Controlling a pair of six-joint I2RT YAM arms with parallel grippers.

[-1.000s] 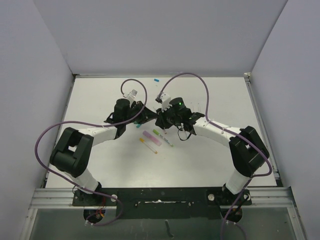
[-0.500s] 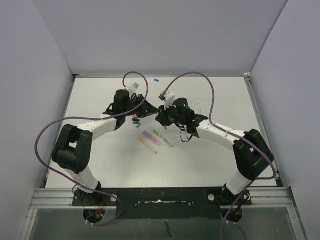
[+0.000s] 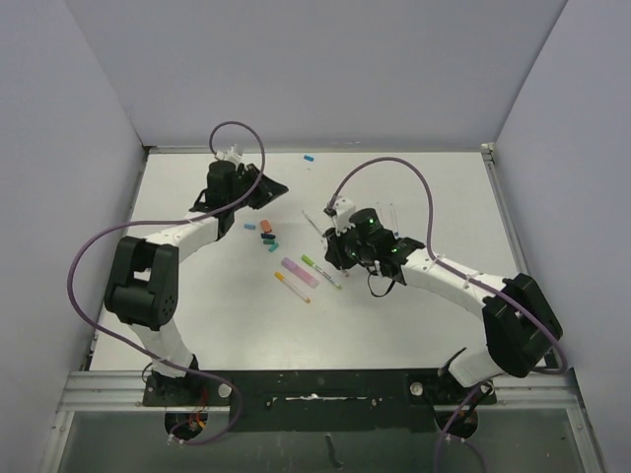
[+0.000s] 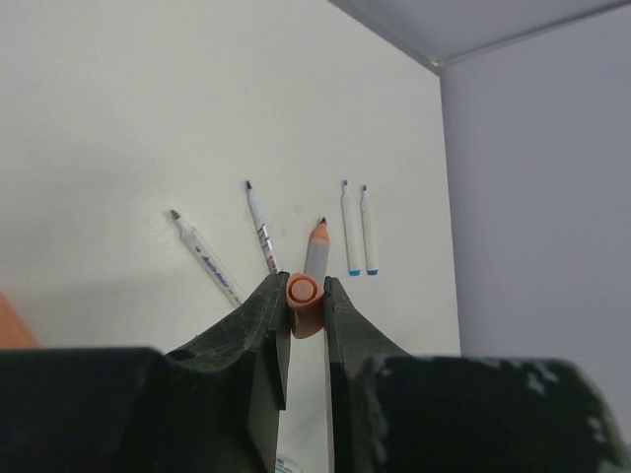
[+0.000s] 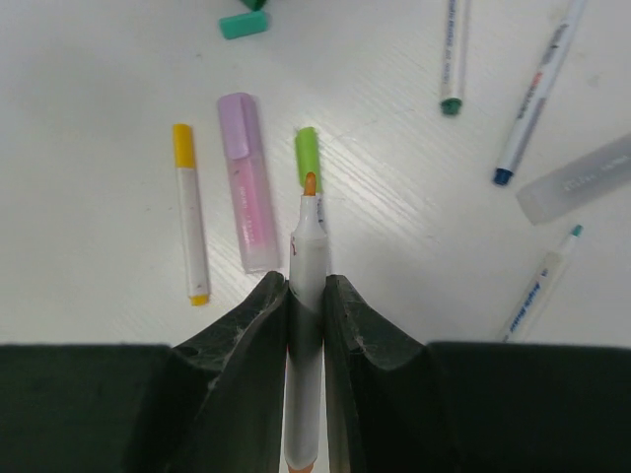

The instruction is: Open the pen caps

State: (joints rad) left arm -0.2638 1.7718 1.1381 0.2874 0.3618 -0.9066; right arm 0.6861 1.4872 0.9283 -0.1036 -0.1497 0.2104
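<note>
My left gripper (image 4: 303, 283) is shut on a short orange pen cap (image 4: 302, 298), held above the table at the back left (image 3: 277, 188). A thin white pen with a bare orange tip (image 5: 308, 246) sits in my right gripper (image 5: 307, 283), which is shut on its barrel, over the middle of the table (image 3: 340, 256). Under that tip lie three capped pens: green (image 5: 308, 156), a lilac highlighter (image 5: 246, 187) and yellow (image 5: 187, 212). Loose caps lie between the arms: orange (image 3: 266, 225), teal (image 3: 272, 246) and blue (image 3: 249, 227).
Several uncapped pens lie on the table past the left gripper (image 4: 261, 227) and to the right of the right gripper (image 5: 537, 89), among them a translucent barrel (image 5: 582, 177). A blue cap (image 3: 309, 157) rests near the back wall.
The two grippers, close together a second ago, have drawn apart. The left swung to the back left with the orange cap; the right moved toward the near right with the uncapped pen.
</note>
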